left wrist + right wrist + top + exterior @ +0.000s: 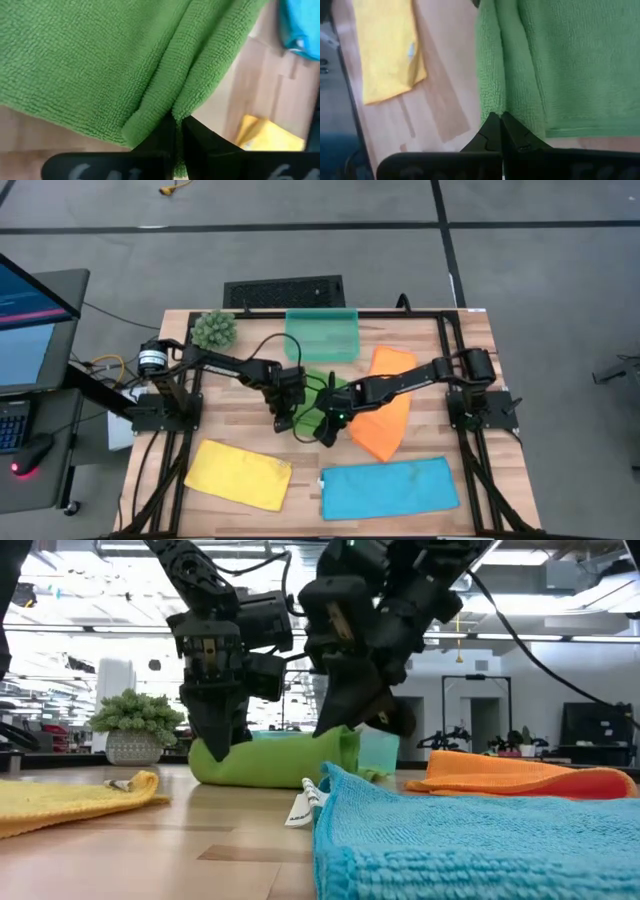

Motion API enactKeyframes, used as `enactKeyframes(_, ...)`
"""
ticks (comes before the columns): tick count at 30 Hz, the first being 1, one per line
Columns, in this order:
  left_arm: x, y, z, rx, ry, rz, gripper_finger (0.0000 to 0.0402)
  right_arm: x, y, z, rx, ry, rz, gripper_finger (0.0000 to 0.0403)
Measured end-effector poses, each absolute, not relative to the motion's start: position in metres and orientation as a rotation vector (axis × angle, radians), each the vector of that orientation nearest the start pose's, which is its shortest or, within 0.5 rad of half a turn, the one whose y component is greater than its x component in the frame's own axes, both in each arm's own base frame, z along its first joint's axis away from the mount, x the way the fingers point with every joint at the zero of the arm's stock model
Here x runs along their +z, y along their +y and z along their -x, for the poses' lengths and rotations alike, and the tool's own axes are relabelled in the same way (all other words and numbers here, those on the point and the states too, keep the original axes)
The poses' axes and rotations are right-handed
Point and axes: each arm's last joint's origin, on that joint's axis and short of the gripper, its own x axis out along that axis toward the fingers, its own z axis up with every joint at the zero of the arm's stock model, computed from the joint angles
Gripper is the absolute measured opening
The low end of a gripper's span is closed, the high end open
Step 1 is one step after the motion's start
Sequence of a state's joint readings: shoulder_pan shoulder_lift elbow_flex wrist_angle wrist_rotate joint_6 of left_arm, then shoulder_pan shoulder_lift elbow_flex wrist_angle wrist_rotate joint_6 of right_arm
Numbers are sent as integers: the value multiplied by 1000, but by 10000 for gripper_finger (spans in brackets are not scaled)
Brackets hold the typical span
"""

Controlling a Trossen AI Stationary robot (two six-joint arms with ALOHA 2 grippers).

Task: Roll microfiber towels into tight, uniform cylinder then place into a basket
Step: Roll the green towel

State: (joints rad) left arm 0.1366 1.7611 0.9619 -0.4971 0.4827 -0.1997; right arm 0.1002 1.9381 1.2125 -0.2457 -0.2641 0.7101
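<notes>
The green towel lies bunched in a low roll at the table's middle, between my two grippers. My left gripper is shut on its left end and my right gripper on its right end. The orange towel lies flat to the right, partly under my right arm. The yellow towel and the blue towel lie flat near the front edge. The teal basket stands at the far side, behind the green towel. My left gripper pinches a folded edge of the green towel between its two fingertips, more than one layer. The fingers slant down from above. That end of the towel rests on the table. My right gripper pinches the green towel's edge near a corner, between its two fingertips. It slants down from above and from the right. This end is raised a little, and the rest of the towel lies on the table.
A spiky green plant ball in a pot stands at the far left corner. The blue towel fills the near right of the low view. Bare wood shows between the yellow and blue towels.
</notes>
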Motion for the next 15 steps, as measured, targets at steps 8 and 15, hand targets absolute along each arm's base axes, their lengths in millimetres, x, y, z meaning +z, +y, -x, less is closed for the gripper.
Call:
enactKeyframes(8,139,31,-308,-135,1271,527,6,148,44,-389,-55,1065,-716,4)
enactKeyframes(15,139,41,-306,-127,1269,600,6,148,26,-391,-63,1064,-758,4)
